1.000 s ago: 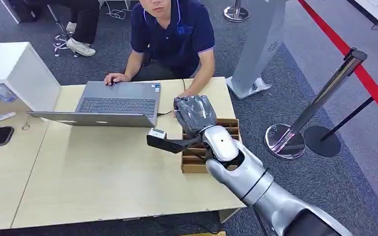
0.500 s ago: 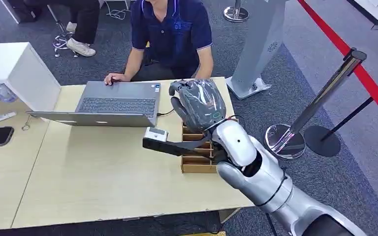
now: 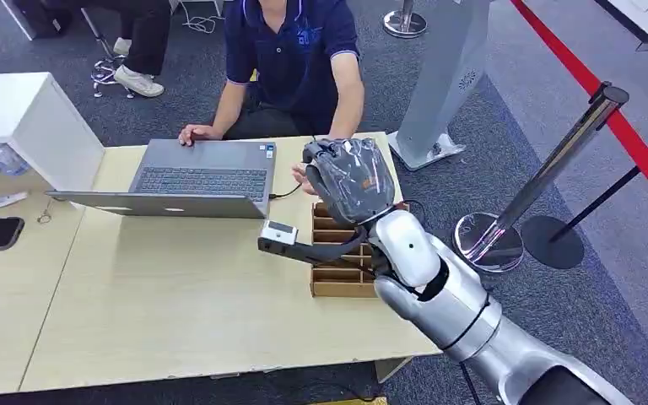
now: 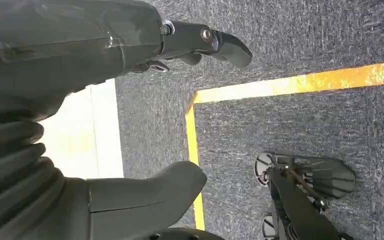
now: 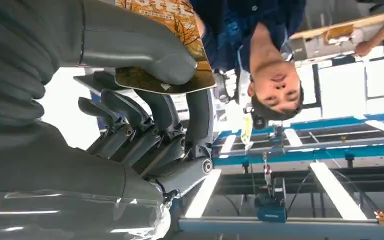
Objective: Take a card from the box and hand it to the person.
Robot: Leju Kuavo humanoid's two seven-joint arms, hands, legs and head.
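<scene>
Card (image 5: 172, 45) raised for handover
Right robot hand (image 3: 350, 181) pinches it above the box (image 3: 337, 257), toward the person (image 3: 295, 59) (left robot hand (image 4: 80, 95) hangs released).

1 card (image 5: 177, 30), 1 box (image 3: 337, 274), 1 laptop (image 3: 202, 177), 2 people (image 3: 295, 59)

Right hand (image 3: 348, 179) raised above the box (image 3: 342, 261) toward the person (image 3: 291, 59); laptop (image 3: 194, 179) open on the table (image 3: 135, 295).
</scene>
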